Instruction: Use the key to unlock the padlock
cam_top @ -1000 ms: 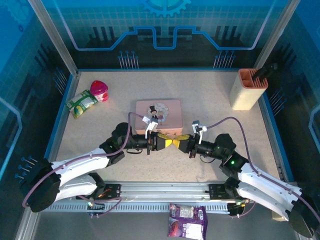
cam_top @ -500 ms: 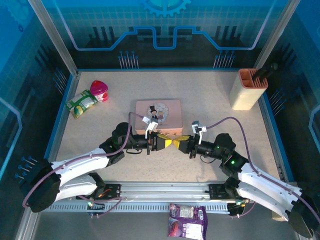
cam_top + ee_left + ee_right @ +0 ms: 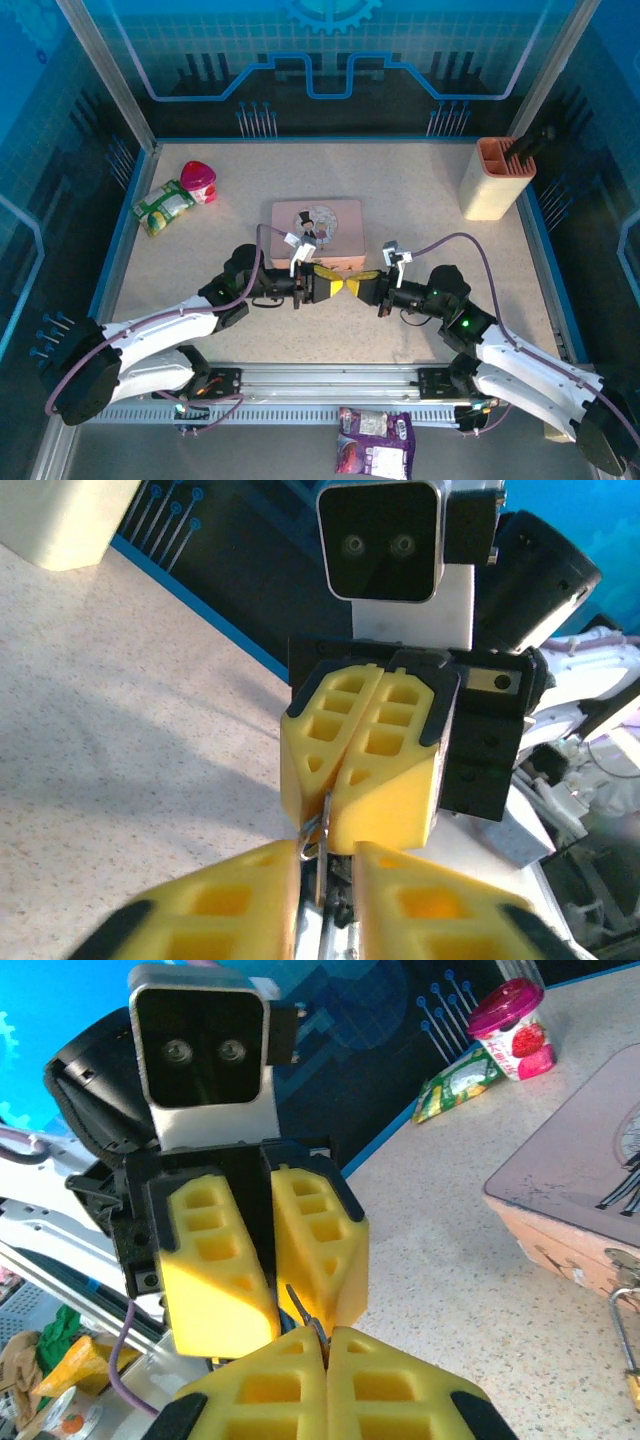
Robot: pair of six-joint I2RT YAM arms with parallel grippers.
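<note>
left wrist: key (image 3: 326, 815) in tight right fingers (image 3: 385, 770), left fingers (image 3: 230, 905) apart

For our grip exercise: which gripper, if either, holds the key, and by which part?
The right gripper pinches the key between its shut fingertips. A thin end sticks out, and which part is gripped cannot be told. The left gripper is open.

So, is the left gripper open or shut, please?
Open: the fingers of the left gripper stand apart, with the key in the gap.
</note>
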